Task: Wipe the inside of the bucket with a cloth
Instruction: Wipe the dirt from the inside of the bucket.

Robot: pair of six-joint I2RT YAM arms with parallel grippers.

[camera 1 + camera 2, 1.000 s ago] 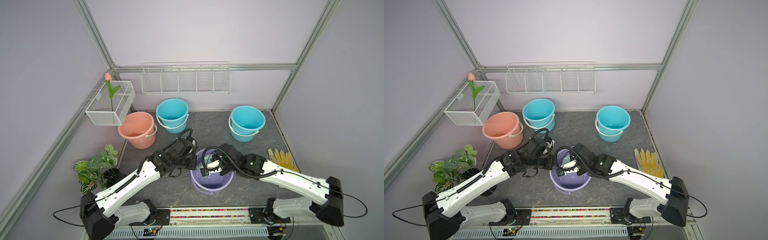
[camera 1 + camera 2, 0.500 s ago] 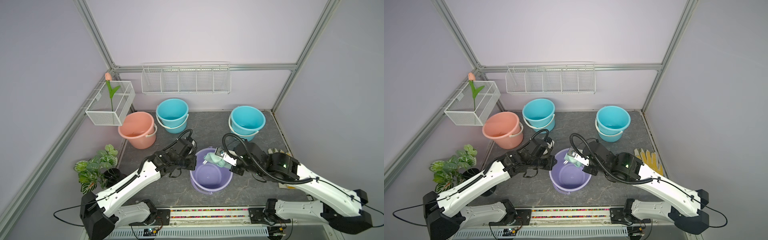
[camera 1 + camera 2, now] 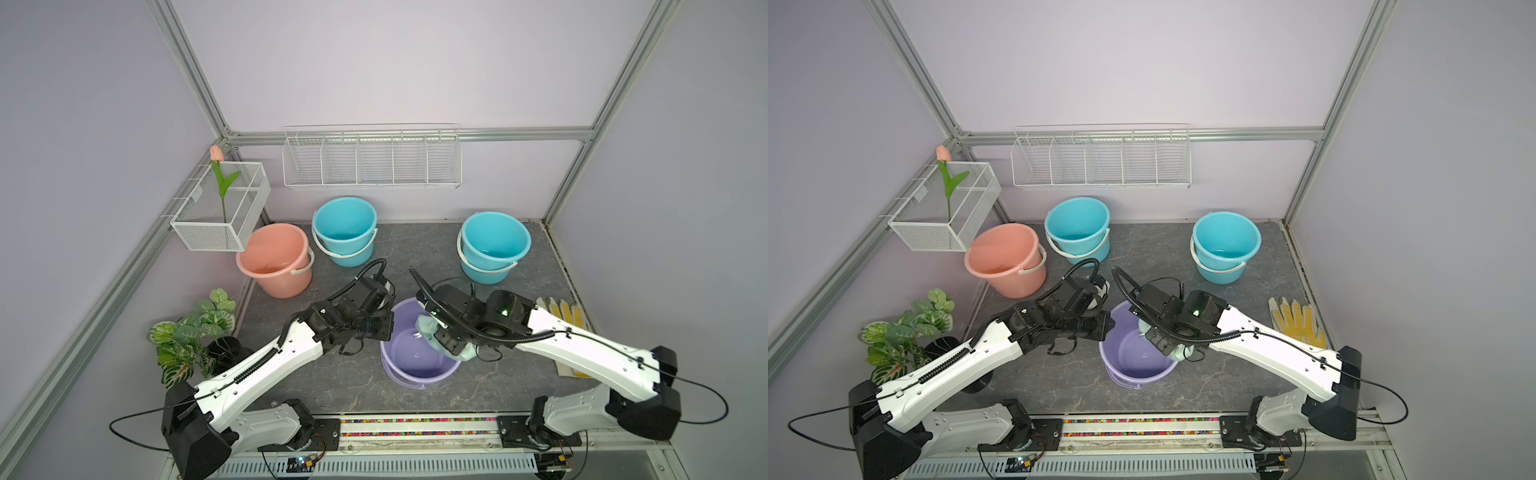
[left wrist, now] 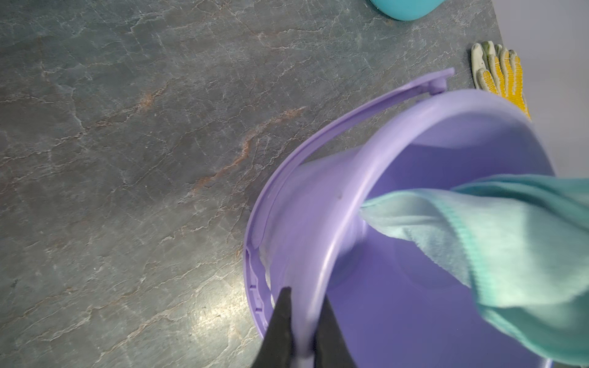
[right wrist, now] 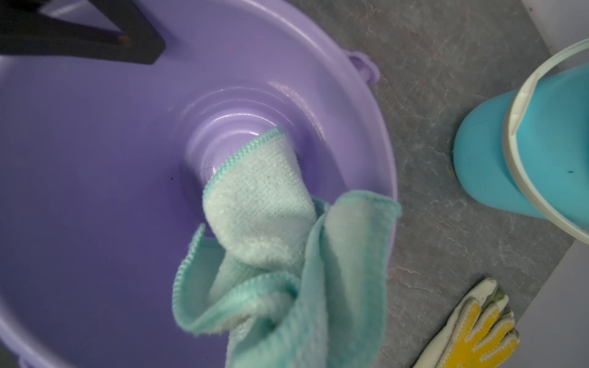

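The lilac bucket stands at the front middle of the floor. My left gripper is shut on its left rim, one finger outside the wall and one inside. The pale mint-green cloth hangs bunched from my right gripper, which is shut on it at the bucket's right rim. In the right wrist view the cloth droops toward the bucket's ribbed bottom and hides the fingers. The left wrist view shows the cloth inside the bucket.
A yellow-and-white glove lies right of the bucket, partly under my right arm. Two blue buckets and a pink bucket stand behind. A potted plant is at the left, below a wire basket.
My right arm has swung round and carried the cloth from the bucket's middle toward its right rim. The left gripper has kept its hold on the rim.
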